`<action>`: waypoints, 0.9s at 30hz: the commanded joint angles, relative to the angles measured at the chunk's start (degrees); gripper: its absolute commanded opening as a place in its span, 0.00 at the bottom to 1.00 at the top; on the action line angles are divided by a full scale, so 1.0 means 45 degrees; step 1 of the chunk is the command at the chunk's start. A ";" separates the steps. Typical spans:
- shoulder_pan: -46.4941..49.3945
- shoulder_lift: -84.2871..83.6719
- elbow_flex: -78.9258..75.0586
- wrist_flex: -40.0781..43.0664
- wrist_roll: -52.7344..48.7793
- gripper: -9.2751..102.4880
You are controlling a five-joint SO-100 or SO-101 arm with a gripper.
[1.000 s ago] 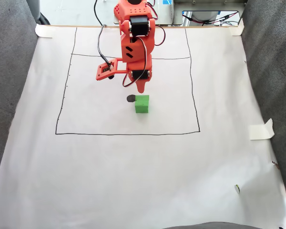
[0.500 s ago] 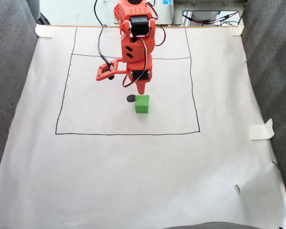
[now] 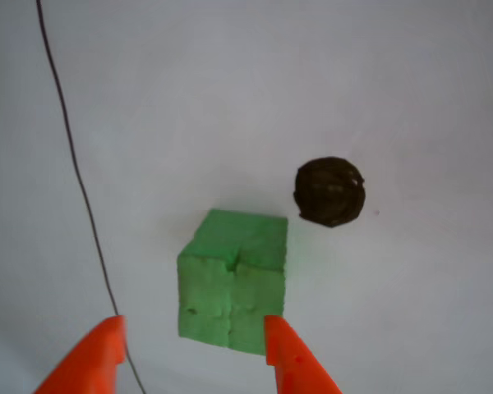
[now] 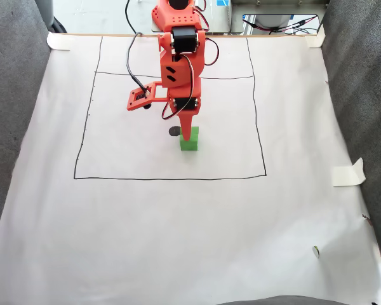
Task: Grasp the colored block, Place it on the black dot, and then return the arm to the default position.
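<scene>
The colored block is a green cube lying on white paper, with a dented seam down its near face. The black dot sits just beyond it to the right in the other view, apart from the cube. My gripper is open: the two orange fingertips reach in from the bottom edge, one on each side of the cube's near end, holding nothing. In the fixed view the orange arm leans down over the block, the gripper overlapping its top. The dot lies just left of the tip.
A hand-drawn black rectangle frames the work area on the white paper; one of its lines runs left of the fingers. Grey fabric flanks both sides. Tape lifts at the right edge. Cables trail from the arm.
The arm has dipped forward and down, so the gripper tip now overlaps the green block instead of hovering just behind it. Block and dot have not moved.
</scene>
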 commanded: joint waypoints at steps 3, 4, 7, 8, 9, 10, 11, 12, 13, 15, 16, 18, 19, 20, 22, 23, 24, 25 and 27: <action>0.0098 0.0273 -0.0410 0.0234 -0.0039 0.36; 0.0078 0.0273 -0.0410 0.0313 -0.0039 0.37; 0.0078 0.0273 -0.0391 0.0488 -0.0039 0.41; 0.0078 0.0273 -0.0391 0.0547 -0.0020 0.41; 0.0078 0.0254 -0.0391 0.0664 0.0020 0.43; 0.0059 0.0254 -0.0391 0.0781 0.0039 0.44; 0.0020 0.0215 -0.0391 0.0898 0.0039 0.45; 0.0000 0.0176 -0.0391 0.0938 0.0039 0.46; 0.0000 0.0137 -0.0371 0.0977 0.0039 0.47; 0.0000 0.0000 -0.0371 0.1016 0.0078 0.47; 0.0000 -0.0059 -0.0371 0.1016 0.0078 0.47; 0.0000 -0.0195 -0.0371 0.1016 -0.0039 0.47; 0.0039 -0.0254 -0.0371 0.0957 -0.0059 0.47; 0.0059 -0.0293 -0.0313 0.0898 -0.0059 0.47; 0.0078 -0.0273 -0.0078 0.0781 -0.0117 0.47; 0.0078 -0.0293 -0.0078 0.0781 -0.0137 0.47; 0.0098 -0.0313 -0.0078 0.0801 -0.0156 0.46; 0.0098 -0.0352 -0.0078 0.0781 -0.0176 0.46; 0.0117 -0.0449 -0.0078 0.0723 -0.0195 0.46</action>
